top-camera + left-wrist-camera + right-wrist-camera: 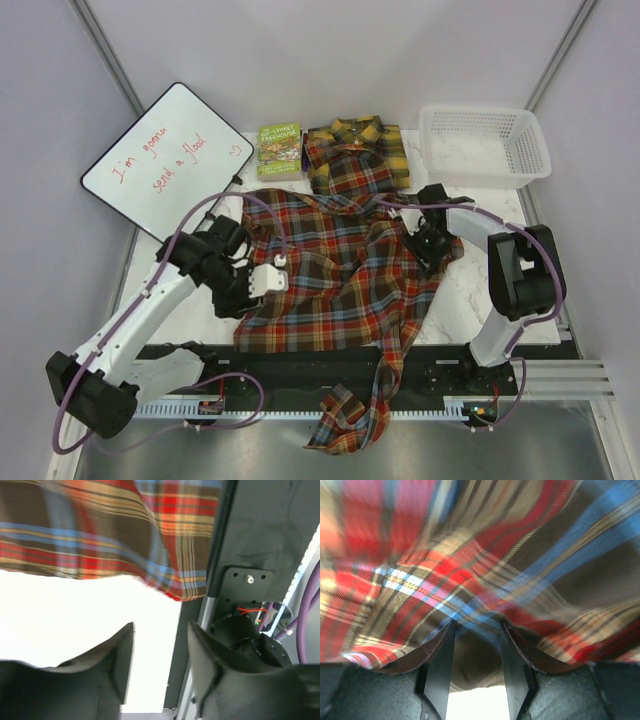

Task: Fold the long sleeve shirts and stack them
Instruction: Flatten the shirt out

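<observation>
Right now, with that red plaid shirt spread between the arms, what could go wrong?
One sleeve of the red-brown shirt hangs off the table by the arm bases and may snag. The left hand is open, no cloth between its fingers, so its grab might miss. The shirt's top overlaps the folded yellow shirt, which could be dragged askew.

Reads "I'm gonna send a flood" in red handwriting, set on two slanted lines across the whiteboard (170,160). Ends with a small red squiggle by the whiteboard's right corner, perhaps a heart. Bears pale yellow lettering on the cover of the green book (280,150), just right of the whiteboard; too small to read, though laid out like a title of a few short lines.
</observation>
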